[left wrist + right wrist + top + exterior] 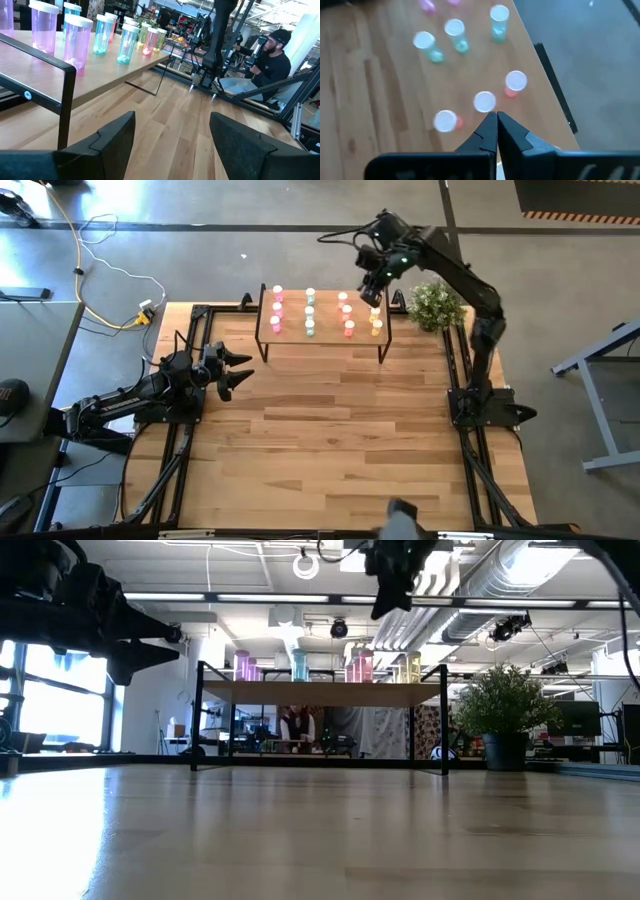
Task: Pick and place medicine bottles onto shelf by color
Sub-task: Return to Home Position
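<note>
Right wrist view: right gripper [496, 116] pinched together, empty, above shelf [380, 65]; left gripper [172, 119] partly open.

A wood-plank table [330, 440] fills the middle of the grey floor. A small green potted plant [437, 306] stands on the table's far right corner. A yellow cable [146, 311] ends just beside its far left corner, and a white cable [125, 278] loops on the floor near there. A grey metal frame [598, 375] stands off the table's right side. Past the table's edge sits a person [267, 67] in a dark cap and dark top.
</note>
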Controlling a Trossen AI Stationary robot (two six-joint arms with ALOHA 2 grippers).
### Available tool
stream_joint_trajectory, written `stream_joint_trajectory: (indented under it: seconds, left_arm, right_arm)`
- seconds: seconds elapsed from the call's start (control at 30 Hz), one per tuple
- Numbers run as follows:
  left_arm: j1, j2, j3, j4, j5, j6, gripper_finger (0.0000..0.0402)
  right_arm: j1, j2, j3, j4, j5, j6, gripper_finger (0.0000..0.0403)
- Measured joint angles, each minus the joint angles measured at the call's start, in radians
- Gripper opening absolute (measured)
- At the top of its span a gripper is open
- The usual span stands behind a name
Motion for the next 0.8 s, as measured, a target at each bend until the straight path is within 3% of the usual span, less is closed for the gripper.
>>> stream_joint_trajectory:
  seconds: [0.1,0.3,0.4,0.6,0.8]
  left_arm:
    - [0.000,0.000,0.000,0.000,0.000,0.000,0.0245]
    - [0.000,0.000,0.000,0.000,0.000,0.000,0.0245]
    - [0.000,0.000,0.000,0.000,0.000,0.000,0.0245]
    - [0.000,0.000,0.000,0.000,0.000,0.000,0.0245]
    - [0.000,0.000,0.000,0.000,0.000,0.000,0.0245]
  right_arm:
    - [0.032,-0.112,-0.148,0.097,0.000,0.032,0.0000]
    - [0.123,-0.408,-0.636,0.482,0.030,0.180,0.0000]
    - [0.168,-0.543,-0.812,0.625,0.048,0.238,0.0000]
    - [0.242,-0.776,-1.066,0.809,0.049,0.261,0.0000]
    - [0.284,-0.996,-1.265,0.871,0.051,0.257,0.0000]
